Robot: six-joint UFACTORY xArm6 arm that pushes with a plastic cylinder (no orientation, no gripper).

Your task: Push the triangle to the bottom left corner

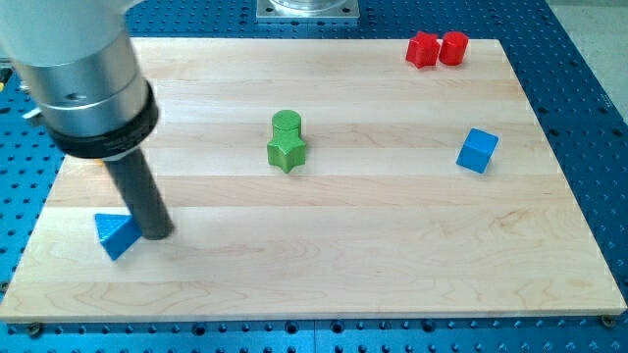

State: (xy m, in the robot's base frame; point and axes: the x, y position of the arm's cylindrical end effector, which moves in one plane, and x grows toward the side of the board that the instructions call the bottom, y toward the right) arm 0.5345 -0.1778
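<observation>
A blue triangle block [115, 234] lies on the wooden board [324, 255] near the view's bottom left corner. My tip [156, 234] stands right beside the triangle's right side, touching or nearly touching it. The dark rod rises from there up and to the left into the grey arm body [78, 74], which hides part of the board's upper left.
A green cylinder [287, 124] and a green star block [287, 152] sit together near the board's middle. A blue cube [477, 150] lies at the right. Two red blocks [437, 48] sit side by side at the top right edge. A blue perforated table surrounds the board.
</observation>
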